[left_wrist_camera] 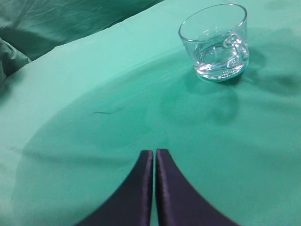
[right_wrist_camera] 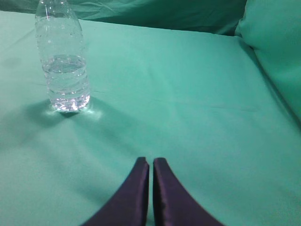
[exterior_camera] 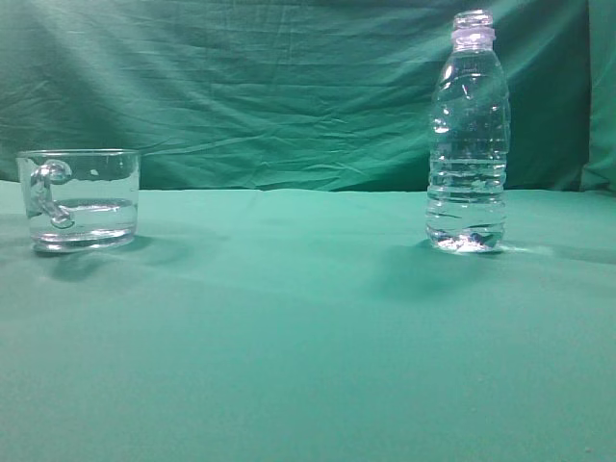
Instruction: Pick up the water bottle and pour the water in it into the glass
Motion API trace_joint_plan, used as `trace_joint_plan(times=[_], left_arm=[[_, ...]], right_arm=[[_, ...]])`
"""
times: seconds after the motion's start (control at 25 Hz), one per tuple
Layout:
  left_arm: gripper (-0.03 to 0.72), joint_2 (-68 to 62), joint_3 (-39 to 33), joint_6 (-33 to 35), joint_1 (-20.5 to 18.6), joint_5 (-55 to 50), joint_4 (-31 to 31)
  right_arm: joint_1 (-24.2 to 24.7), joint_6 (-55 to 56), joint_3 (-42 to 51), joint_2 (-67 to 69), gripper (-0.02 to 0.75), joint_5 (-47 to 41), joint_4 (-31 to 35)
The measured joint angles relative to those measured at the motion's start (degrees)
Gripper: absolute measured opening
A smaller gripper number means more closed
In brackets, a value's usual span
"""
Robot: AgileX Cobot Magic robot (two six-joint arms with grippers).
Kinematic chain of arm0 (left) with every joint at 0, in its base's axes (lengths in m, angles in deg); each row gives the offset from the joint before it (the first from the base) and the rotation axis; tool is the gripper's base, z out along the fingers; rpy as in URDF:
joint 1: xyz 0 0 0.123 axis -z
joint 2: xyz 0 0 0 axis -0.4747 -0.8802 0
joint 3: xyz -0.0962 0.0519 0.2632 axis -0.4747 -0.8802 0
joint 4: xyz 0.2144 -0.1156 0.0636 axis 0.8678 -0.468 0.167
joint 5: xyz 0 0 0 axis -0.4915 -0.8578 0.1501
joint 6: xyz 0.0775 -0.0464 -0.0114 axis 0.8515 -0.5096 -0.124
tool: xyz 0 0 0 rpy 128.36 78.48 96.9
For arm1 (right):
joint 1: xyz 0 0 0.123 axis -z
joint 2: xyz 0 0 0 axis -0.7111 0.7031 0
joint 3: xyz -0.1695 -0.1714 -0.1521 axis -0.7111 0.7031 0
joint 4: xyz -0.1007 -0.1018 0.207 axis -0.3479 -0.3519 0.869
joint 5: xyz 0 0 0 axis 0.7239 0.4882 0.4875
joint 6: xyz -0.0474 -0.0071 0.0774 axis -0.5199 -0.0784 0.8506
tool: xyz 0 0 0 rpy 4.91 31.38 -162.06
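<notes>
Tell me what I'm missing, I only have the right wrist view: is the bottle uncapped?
Observer: Yes. In the exterior view the water bottle stands upright with an open mouth, no cap.
Operator: Where is the glass?
Observer: The glass stands far to the bottle's left on the green cloth, apart from it.
Operator: Is it empty?
Observer: No, it already holds some water at the bottom.
Operator: And the left gripper?
Observer: The left gripper is shut, short of the glass, holding nothing.
</notes>
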Motion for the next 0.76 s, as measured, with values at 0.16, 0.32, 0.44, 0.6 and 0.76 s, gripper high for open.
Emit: trace_joint_plan(times=[0.16,0.32,0.44,0.6,0.76], left_arm=[[0.0,0.0,0.0,0.0,0.0,0.0,0.0],[0.0,0.0,0.0,0.0,0.0,0.0,0.0],[0.0,0.0,0.0,0.0,0.0,0.0,0.0],[0.0,0.0,0.0,0.0,0.0,0.0,0.0],[0.0,0.0,0.0,0.0,0.0,0.0,0.0]], right_arm=[[0.0,-1.65,0.0,0.0,0.0,-0.09,0.0],[0.0,-1.86,0.0,0.0,0.0,-0.13,0.0],[0.0,-1.86,0.0,0.0,0.0,-0.13,0.0],[0.0,-1.86,0.0,0.0,0.0,-0.13,0.0],[0.0,-1.86,0.0,0.0,0.0,-0.22,0.0]])
